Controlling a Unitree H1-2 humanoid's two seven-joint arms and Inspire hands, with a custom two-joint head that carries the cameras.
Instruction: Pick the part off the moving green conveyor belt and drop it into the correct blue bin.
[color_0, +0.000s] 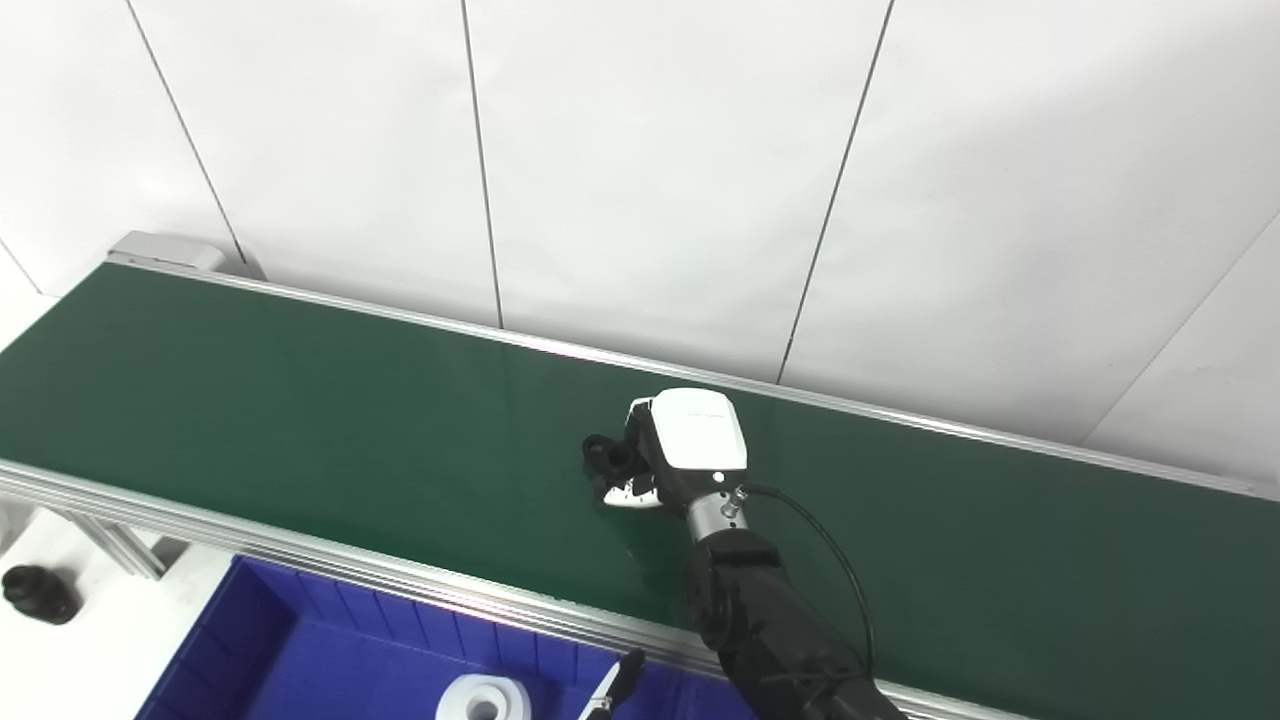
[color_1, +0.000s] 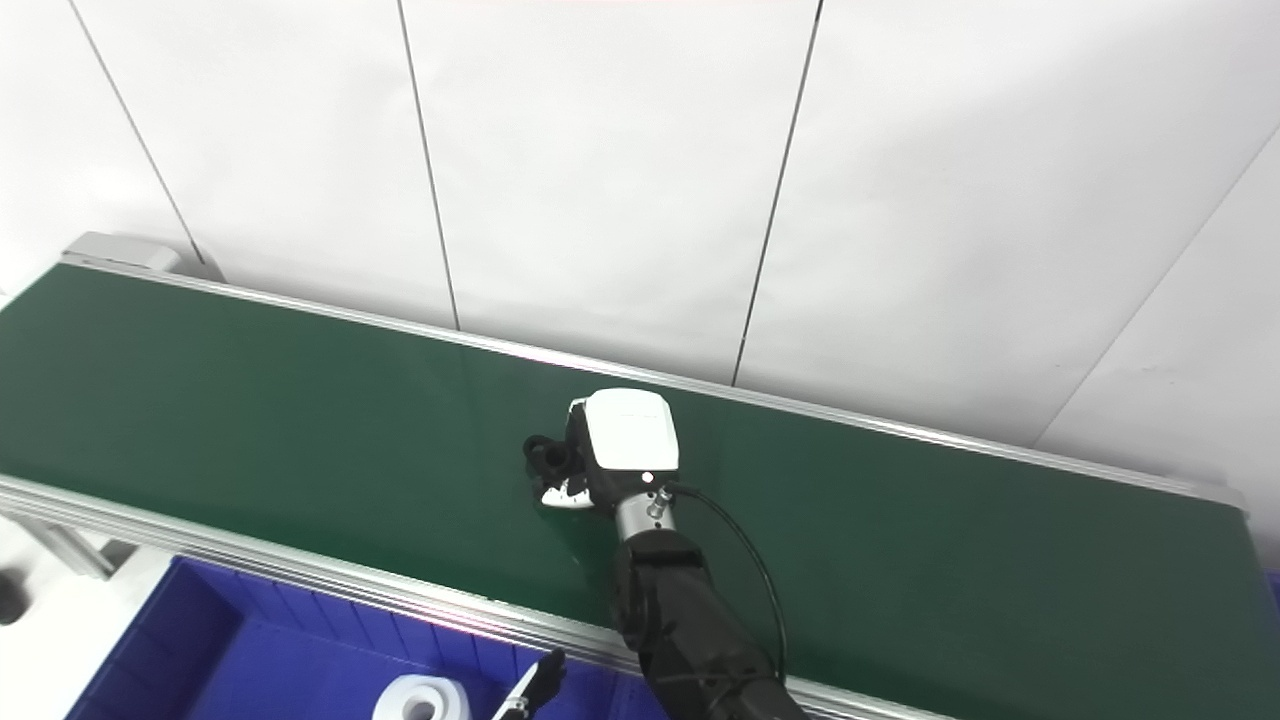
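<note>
A small black part (color_0: 610, 455) lies on the green conveyor belt (color_0: 300, 400) near its middle. My right hand (color_0: 680, 445), white-backed on a black arm, reaches over the belt from the bottom. Its fingers curl down around the part, with the thumb (color_0: 628, 492) on the near side. The part sticks out to the left of the hand and also shows in the right eye view (color_1: 548, 455). Only a fingertip of my left hand (color_0: 612, 688) shows at the bottom edge, above the blue bin (color_0: 300, 640).
The blue bin sits below the belt's near rail (color_0: 350, 565) and holds a white ring-shaped part (color_0: 483, 702). A black cylindrical object (color_0: 40, 592) stands on the white surface at far left. A white panelled wall runs behind the belt.
</note>
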